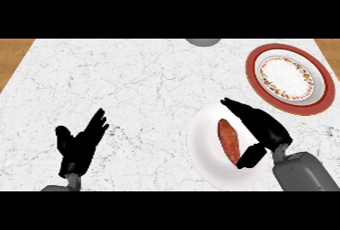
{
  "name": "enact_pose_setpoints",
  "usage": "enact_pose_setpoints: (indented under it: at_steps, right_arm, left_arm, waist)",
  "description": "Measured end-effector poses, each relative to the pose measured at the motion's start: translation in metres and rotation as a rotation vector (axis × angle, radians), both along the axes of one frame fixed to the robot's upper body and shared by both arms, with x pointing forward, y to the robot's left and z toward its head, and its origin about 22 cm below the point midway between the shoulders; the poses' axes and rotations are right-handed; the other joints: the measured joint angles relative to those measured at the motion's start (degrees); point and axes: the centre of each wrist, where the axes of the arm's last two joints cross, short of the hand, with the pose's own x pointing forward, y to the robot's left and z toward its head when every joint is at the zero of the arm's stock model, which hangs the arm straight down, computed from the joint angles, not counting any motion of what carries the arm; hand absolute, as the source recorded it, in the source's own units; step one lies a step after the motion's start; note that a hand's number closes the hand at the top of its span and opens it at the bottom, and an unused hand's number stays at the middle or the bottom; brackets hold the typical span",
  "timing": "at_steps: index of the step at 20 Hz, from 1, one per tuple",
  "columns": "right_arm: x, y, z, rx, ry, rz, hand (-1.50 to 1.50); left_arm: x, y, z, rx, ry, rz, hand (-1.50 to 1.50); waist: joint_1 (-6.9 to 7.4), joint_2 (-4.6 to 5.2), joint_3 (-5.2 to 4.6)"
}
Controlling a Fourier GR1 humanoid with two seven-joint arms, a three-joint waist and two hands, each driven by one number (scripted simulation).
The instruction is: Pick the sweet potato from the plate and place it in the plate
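An orange-red sweet potato [229, 140] lies lengthwise on a plain white plate [207, 152] at the lower right of the counter. My right hand [262, 128] hovers over that plate just right of the sweet potato, fingers straight and pointing up-left, thumb hanging down by the potato's near end; it holds nothing. A second plate [317, 96] with a red rim and a patterned white centre sits at the upper right. At the lower left my left hand [78, 143] rests open with its fingers up.
The white marble counter [133, 85] fills the view, with a wooden strip [12, 58] along its left edge. A grey rounded object [203, 41] shows at the top edge.
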Motion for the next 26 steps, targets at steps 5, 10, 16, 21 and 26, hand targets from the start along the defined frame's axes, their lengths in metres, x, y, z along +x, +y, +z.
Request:
enact_pose_setpoints:
  at_steps: [5,10,16,21,26]
  right_arm:
    - [0.007,0.006,-0.009,-0.017,0.029,0.010,-1.50]
    - [0.000,0.010,-0.028,-0.068,0.046,0.061,1.50]
    - [0.010,0.006,-0.036,-0.098,-0.029,0.117,1.50]
    - [0.012,0.007,-0.036,-0.108,-0.089,0.125,1.50]
    - [-0.005,0.040,-0.035,-0.075,-0.192,0.014,1.50]
  left_arm:
    - [0.002,-0.002,0.004,-0.002,0.005,0.000,0.00]
    - [-0.002,0.001,0.004,-0.001,0.000,-0.001,0.00]
    - [-0.001,0.001,0.003,0.004,0.005,-0.002,0.00]
    - [-0.001,0.004,-0.002,0.001,0.002,-0.002,0.00]
    - [-0.002,0.004,-0.001,-0.003,-0.005,0.008,0.00]
  waist:
    - [-0.02,0.05,-0.06]
    - [0.02,-0.02,-0.12]
    - [0.08,-0.40,-0.32]
    - [0.03,-0.41,-0.23]
    - [-0.32,-0.35,-0.19]
